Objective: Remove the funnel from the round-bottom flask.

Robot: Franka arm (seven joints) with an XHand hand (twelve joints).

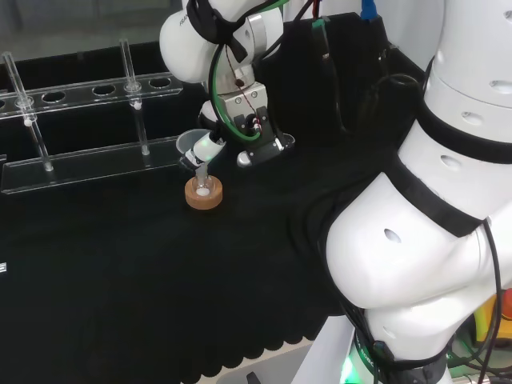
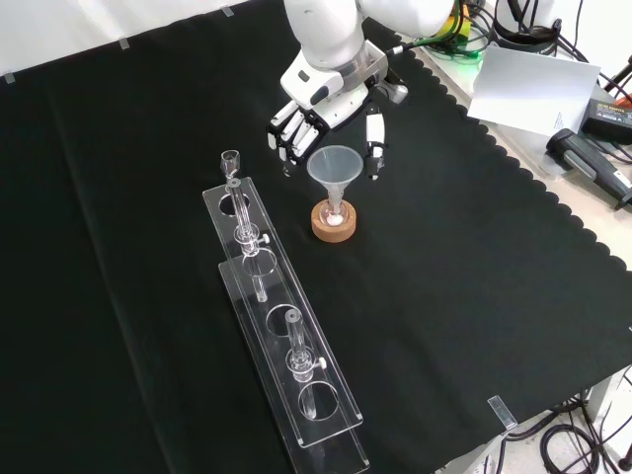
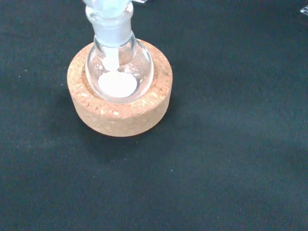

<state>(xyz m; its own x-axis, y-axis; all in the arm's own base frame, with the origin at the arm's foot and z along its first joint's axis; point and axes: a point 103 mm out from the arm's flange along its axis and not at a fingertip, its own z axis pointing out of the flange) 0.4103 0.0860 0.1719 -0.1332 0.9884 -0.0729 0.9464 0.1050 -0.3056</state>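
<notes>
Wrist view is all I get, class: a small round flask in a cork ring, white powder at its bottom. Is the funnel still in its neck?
Observer: Yes. In the front view the funnel stands upright in the flask.
Operator: Is the hand on it?
Observer: The hand sits just behind the funnel, fingers on one side, thumb on the other, not closed on it.
Operator: Anything close by?
Observer: A clear rack with glass tubes lies left of the cork ring in the front view.

You've got a worktop (image 2: 474, 296) under black cloth. On it, front view: a cork ring (image 2: 333, 223) near the middle, and a long clear rack (image 2: 286, 346) just to its left, running toward the near edge. The cork ring carries a round-bottom flask (image 3: 119, 67).
</notes>
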